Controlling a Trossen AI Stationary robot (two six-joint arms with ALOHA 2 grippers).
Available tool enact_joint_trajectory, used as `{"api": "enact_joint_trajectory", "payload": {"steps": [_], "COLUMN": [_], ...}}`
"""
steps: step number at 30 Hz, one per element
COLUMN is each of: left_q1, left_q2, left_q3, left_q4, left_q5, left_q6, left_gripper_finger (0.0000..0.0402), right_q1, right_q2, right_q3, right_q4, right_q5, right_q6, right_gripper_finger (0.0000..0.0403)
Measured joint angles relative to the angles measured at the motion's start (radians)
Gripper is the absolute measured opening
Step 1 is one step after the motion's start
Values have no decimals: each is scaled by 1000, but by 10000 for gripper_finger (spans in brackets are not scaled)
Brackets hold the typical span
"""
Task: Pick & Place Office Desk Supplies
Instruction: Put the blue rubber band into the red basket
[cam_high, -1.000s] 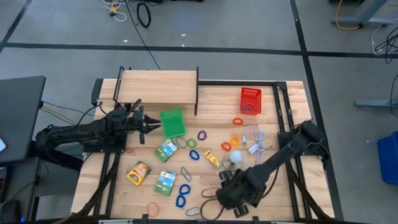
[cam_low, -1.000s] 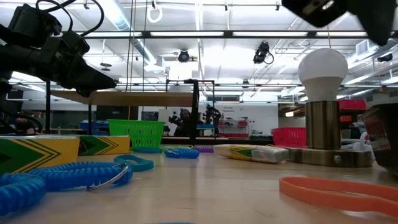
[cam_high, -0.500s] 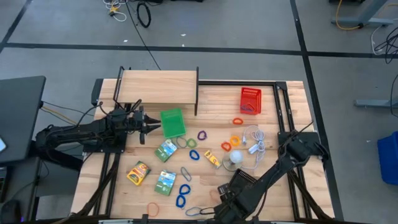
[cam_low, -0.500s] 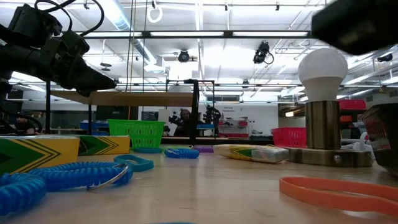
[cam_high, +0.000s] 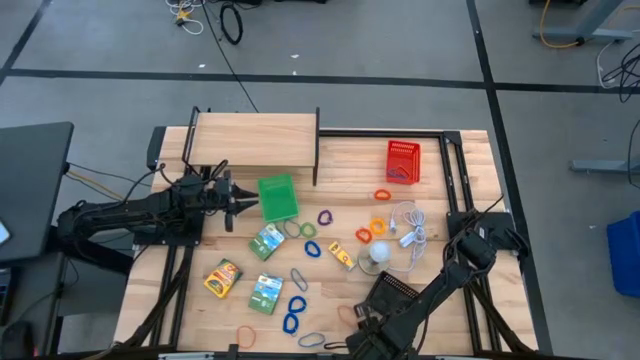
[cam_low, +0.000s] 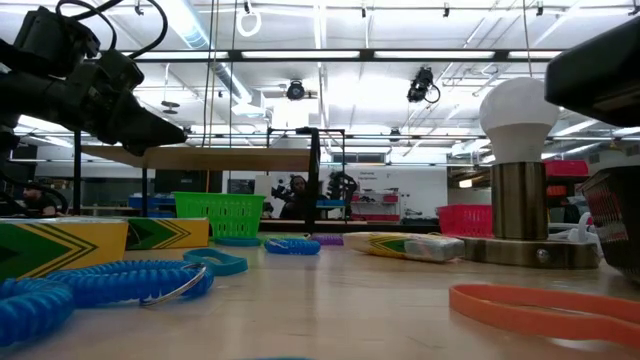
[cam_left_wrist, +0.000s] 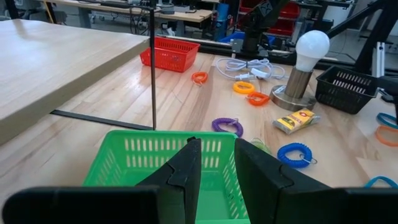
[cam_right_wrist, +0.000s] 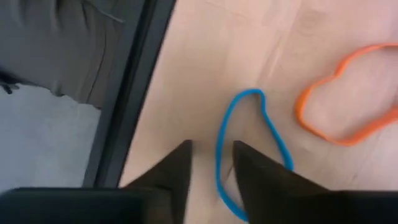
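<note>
Coloured loops lie across the table: blue coils (cam_high: 293, 305), a purple one (cam_high: 324, 217) and orange ones (cam_high: 377, 224). Green packets (cam_high: 267, 241) and a yellow packet (cam_high: 223, 277) lie flat, with a small yellow piece (cam_high: 342, 256) beside them. My right gripper (cam_high: 350, 345) is at the table's near edge, pointing down and narrowly open. One side of a thin blue band (cam_right_wrist: 221, 143) runs between its fingers (cam_right_wrist: 211, 168), and an orange band (cam_right_wrist: 339, 106) lies beside it. My left gripper (cam_left_wrist: 217, 168) hovers narrowly open beside the green basket (cam_high: 278, 197).
A wooden shelf (cam_high: 252, 139) stands at the far left. The red basket (cam_high: 402, 161) is at the far right. The white bulb on its metal base (cam_high: 378, 252), its white cord (cam_high: 410, 225) and a black mesh basket (cam_high: 392, 292) sit near my right arm. The table's dark near edge (cam_right_wrist: 130, 93) is close to my right gripper.
My right arm has swung toward the table's near edge, carrying its gripper a short way down to the blue band at the edge. The black mesh basket, which the arm had covered, now shows. My left arm has kept still.
</note>
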Motion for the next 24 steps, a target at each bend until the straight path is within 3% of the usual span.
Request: {"api": "enact_joint_trajectory", "payload": {"steps": [5, 12, 16, 24], "left_q1": [0, 0, 0, 0], "left_q2": [0, 0, 0, 0], "left_q3": [0, 0, 0, 0], "left_q4": [0, 0, 0, 0], "left_q5": [-15, -15, -15, -15], "left_q6": [0, 0, 0, 0], "left_gripper_finger": [104, 104, 104, 104], "right_q1": [3, 7, 7, -11], "right_q2": [7, 4, 0, -3], "right_q3": [2, 18, 98, 252], "right_q4": [-11, -11, 3, 28], "right_q5": [47, 65, 119, 349], "right_q6": [-4, 1, -22, -150], "right_gripper_finger": [12, 4, 2, 1]}}
